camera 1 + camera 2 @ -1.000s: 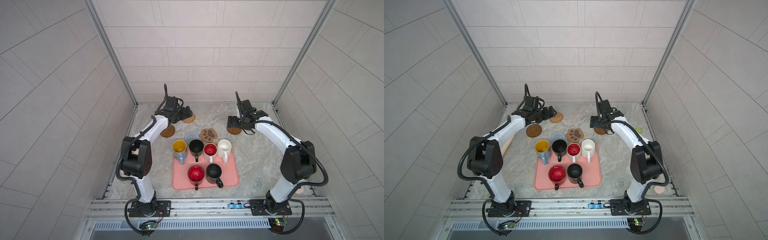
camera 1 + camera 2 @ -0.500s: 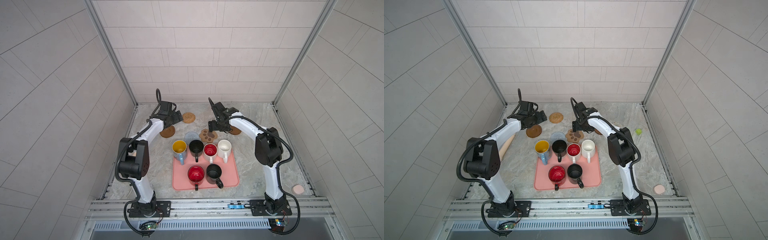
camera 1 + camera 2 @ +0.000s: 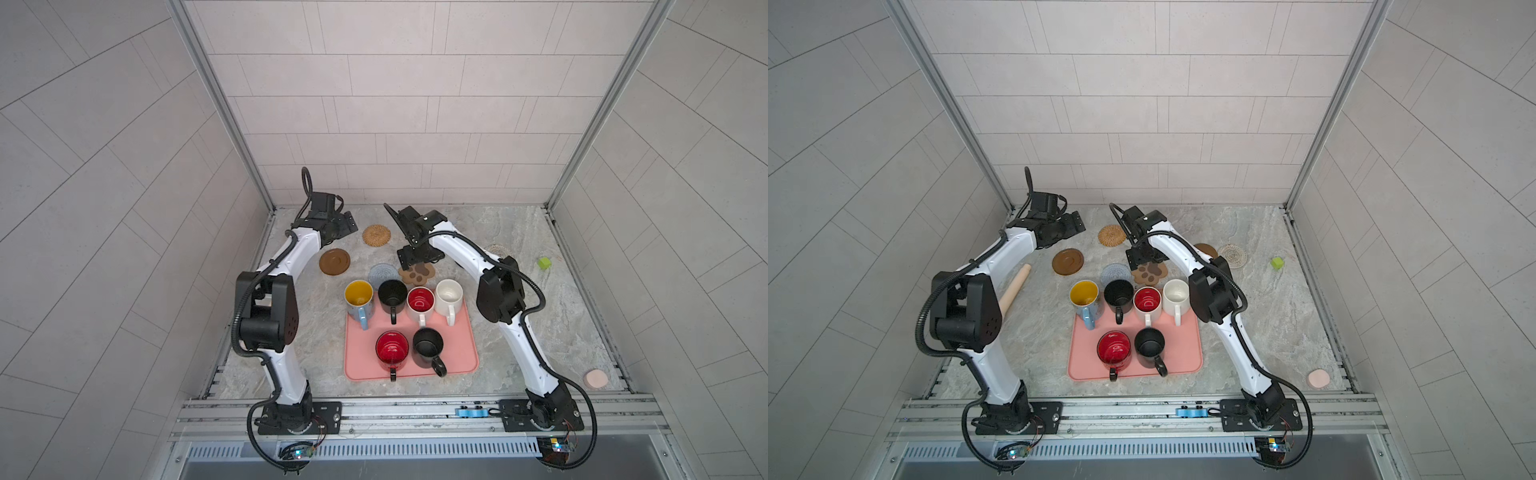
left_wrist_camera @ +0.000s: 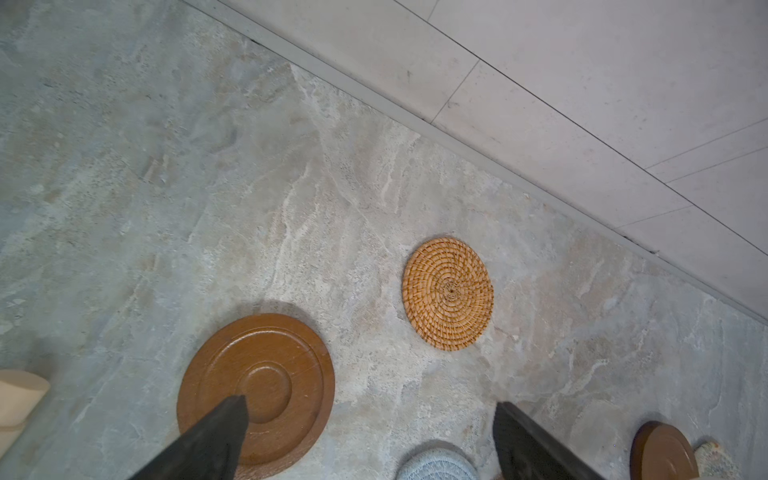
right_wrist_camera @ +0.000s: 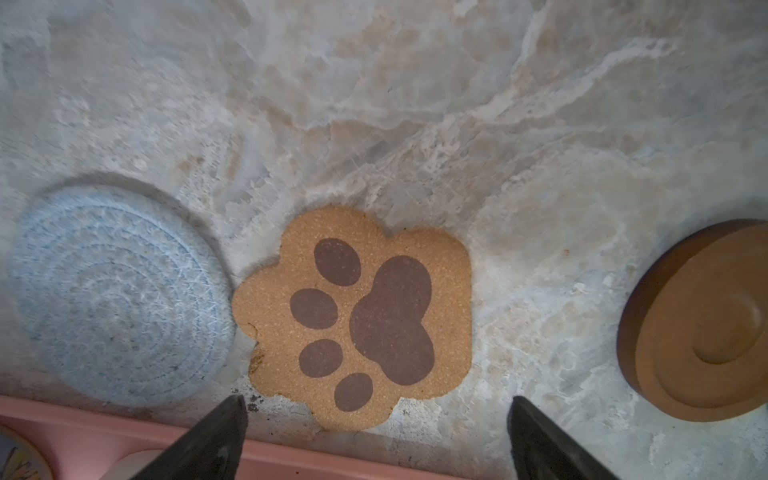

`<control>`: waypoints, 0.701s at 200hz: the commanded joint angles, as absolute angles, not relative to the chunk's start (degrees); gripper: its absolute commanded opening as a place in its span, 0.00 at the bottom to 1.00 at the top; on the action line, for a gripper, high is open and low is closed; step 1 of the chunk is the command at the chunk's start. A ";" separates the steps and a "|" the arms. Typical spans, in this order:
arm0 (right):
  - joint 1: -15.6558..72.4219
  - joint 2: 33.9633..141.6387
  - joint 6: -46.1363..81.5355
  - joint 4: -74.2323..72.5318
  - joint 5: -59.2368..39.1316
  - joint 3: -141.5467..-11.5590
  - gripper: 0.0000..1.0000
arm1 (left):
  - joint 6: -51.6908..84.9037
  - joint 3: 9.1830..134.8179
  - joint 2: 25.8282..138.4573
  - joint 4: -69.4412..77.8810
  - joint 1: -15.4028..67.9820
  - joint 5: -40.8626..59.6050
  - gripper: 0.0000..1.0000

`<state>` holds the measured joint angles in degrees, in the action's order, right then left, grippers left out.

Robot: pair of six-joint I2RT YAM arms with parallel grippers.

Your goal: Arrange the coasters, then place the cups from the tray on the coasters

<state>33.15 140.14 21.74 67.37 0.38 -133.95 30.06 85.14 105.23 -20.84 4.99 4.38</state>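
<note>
While both pairs of jaws stand wide and empty, the right gripper [image 5: 374, 407] hangs over the paw coaster [image 5: 357, 316], having swung in from the brown disc [image 5: 706, 320]. The left gripper [image 4: 370, 405] has backed off the rattan coaster [image 4: 448, 293], seemingly clear of it. All cups [image 3: 419, 300] remain on the tray [image 3: 457, 353].

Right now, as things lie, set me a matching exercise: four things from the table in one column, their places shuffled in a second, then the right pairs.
Things:
1. paw coaster
2. rattan coaster
3. red mug
4. pink puck

Places:
A. on the tray, front row
B. by the table's front right corner
C. beside the grey-blue coaster
D. nearest the back wall

Pairs: 1-C; 2-D; 3-A; 4-B
</note>
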 commanded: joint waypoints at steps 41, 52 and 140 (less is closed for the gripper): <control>35.26 143.28 17.28 72.76 2.68 -135.42 1.00 | 31.73 83.96 106.34 -16.81 3.98 5.00 1.00; 35.24 144.01 16.33 73.18 3.13 -135.46 1.00 | 31.73 84.06 107.01 -16.28 3.97 4.96 1.00; 35.33 147.73 17.56 74.95 5.01 -137.38 1.00 | 33.18 88.95 112.38 -16.28 3.79 6.40 1.00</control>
